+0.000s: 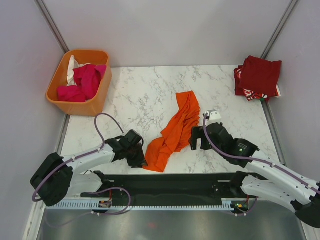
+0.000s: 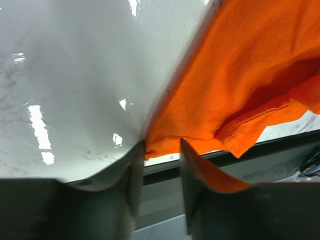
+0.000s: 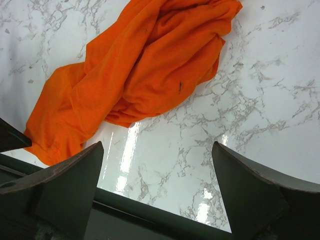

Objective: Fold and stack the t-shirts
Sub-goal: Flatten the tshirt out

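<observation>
A plain bright orange t-shirt (image 1: 176,129) lies crumpled in a long strip across the middle of the marble table (image 1: 135,95). My left gripper (image 1: 142,157) is low at the shirt's near left corner. In the left wrist view (image 2: 162,145) the jaws stand narrowly apart with the shirt's corner (image 2: 165,145) at the tips. My right gripper (image 1: 199,141) is just right of the shirt. In the right wrist view (image 3: 157,145) it is wide open and empty over bare marble, with the shirt (image 3: 145,65) ahead on the left.
Folded dark red and red-and-white patterned shirts (image 1: 258,77) are stacked at the back right corner. A rigid orange basket (image 1: 59,80) at the back left holds magenta (image 1: 85,82) and white (image 1: 73,65) shirts. The black front rail (image 1: 170,182) runs along the near edge.
</observation>
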`<act>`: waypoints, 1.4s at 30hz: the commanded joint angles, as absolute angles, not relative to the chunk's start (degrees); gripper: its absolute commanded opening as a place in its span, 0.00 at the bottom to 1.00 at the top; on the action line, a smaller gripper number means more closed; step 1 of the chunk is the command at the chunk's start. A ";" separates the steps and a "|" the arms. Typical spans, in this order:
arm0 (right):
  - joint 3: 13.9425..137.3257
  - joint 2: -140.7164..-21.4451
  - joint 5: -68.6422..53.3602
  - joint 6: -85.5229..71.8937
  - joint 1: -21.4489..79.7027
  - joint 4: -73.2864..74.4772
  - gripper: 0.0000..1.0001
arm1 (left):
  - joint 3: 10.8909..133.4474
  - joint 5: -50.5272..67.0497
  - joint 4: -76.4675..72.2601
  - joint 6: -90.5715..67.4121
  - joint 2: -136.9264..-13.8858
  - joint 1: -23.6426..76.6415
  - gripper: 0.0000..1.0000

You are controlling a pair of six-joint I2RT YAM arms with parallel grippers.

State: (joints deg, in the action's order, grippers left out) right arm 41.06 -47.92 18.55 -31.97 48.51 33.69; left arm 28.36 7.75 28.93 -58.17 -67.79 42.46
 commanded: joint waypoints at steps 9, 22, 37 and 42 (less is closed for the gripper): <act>43.85 -50.35 21.00 -31.99 48.34 34.01 0.98 | 28.03 4.13 23.37 -56.61 -69.00 43.33 0.02; 75.13 -84.79 16.99 -27.16 37.19 28.05 0.98 | 30.14 1.23 31.38 -51.24 -58.71 43.24 0.02; 95.89 -122.08 7.29 -25.14 36.83 33.75 0.81 | 26.28 0.35 30.85 -48.52 -56.16 43.15 0.02; 95.97 -123.22 13.00 -24.00 35.78 33.75 0.76 | 26.02 0.97 30.32 -48.08 -56.16 43.24 0.02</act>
State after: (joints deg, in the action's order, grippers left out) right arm 93.91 -123.31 9.41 -25.02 37.23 33.41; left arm 26.26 2.00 31.18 -50.43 -56.69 43.16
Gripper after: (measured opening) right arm 0.779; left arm 0.032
